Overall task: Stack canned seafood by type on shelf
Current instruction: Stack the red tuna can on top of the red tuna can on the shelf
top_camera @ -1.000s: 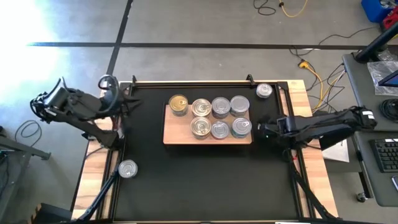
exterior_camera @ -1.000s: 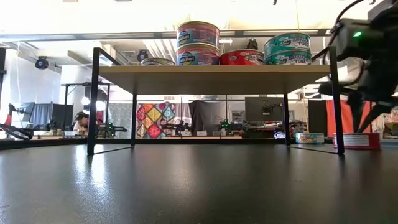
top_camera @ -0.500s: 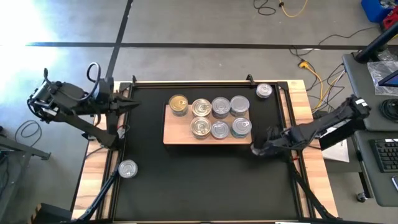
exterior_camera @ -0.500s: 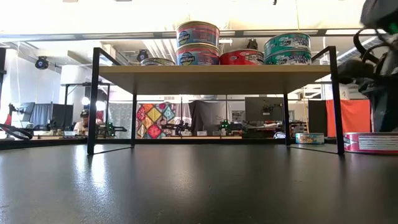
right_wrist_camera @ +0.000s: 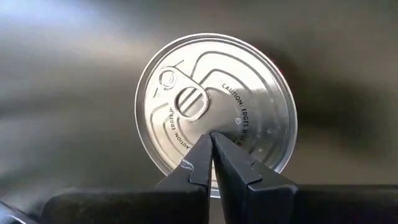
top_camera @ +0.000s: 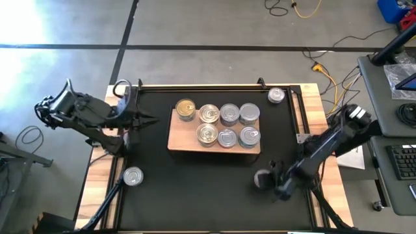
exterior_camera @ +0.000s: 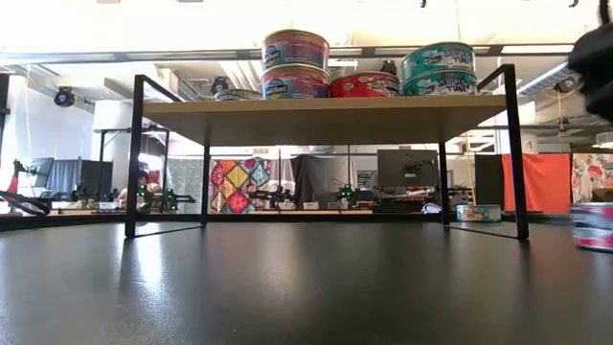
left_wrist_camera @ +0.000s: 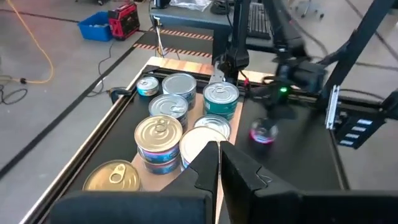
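Here the black-matted bench (top_camera: 195, 195) carries the shelf (top_camera: 179, 140), tins (top_camera: 227, 137) grouped on top. The right end effector (right_wrist_camera: 211, 144), closed and empty, presses a loose silver tin (right_wrist_camera: 214, 112), probably sliding it. The left end effector (left_wrist_camera: 219, 163) waits closed beside the shelf.

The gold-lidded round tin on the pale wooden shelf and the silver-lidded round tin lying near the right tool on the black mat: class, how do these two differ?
The gold-lidded round tin has a yellow-gold lid; the silver-lidded round tin has a bright silver one. The gold tin stands on the pale wooden shelf, at its far left corner; the silver tin sits on the black mat. The shut right tool is right beside the silver tin; no tool is at the gold one. Both are short, round and pull-tabbed.
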